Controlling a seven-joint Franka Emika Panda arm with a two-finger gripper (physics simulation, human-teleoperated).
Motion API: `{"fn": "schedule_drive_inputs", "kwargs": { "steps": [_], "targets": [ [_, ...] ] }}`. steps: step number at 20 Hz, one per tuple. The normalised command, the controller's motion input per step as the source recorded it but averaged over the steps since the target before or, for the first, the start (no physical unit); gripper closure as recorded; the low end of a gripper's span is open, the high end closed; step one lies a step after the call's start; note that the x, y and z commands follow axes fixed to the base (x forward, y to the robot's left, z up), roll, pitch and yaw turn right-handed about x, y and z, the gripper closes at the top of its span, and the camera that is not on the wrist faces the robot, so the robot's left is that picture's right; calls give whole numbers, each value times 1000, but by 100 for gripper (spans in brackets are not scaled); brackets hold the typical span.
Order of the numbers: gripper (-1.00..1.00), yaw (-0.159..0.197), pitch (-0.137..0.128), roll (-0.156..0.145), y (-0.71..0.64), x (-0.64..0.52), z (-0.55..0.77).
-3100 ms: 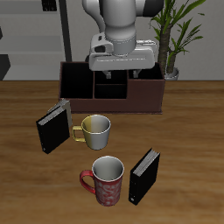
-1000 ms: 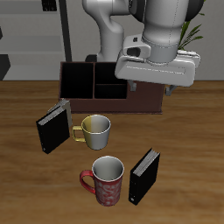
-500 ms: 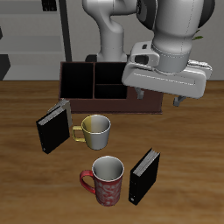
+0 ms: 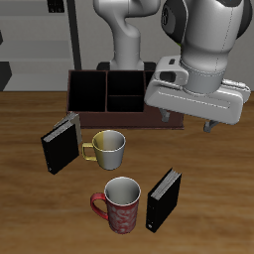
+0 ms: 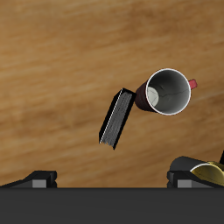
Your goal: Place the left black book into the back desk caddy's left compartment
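Left book stands upright near the table's front edge, just beside the red mug and apart from everything else. The exterior view takes in the whole layout: the caddy at the back, its left compartment now hidden behind the arm, the other book and the metal mug between caddy and front edge. The wrist view shows none of the caddy; it looks straight down on the left book (its page edges pale along one side) and into the red mug, the two close enough that I cannot tell whether they touch, with a sliver of the metal mug at the frame's edge. The gripper hangs in the air above the table, holding nothing; its dark fingertips sit wide apart, so the jaws are spread. Compared with a moment ago, the gripper has come forward and lower, away from the caddy and toward the left book. Books, mugs and caddy lie where they were. Bare wood surrounds the left book on the side away from the red mug and toward the front edge.
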Motion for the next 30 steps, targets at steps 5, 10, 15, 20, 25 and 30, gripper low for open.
{"fn": "schedule_drive_inputs", "kwargs": {
  "steps": [5,10,15,20,25,30],
  "targets": [
    [-100,-23,-18,11,-105,166,-248],
    [-100,-36,-40,-12,-74,27,-141],
    [-100,-50,-20,-5,-134,69,-254],
    [-100,-40,5,-3,-54,99,-205],
    [-100,-31,10,-15,-107,74,-175],
    [-100,-49,25,-1,-47,72,-269]
  ]
}}
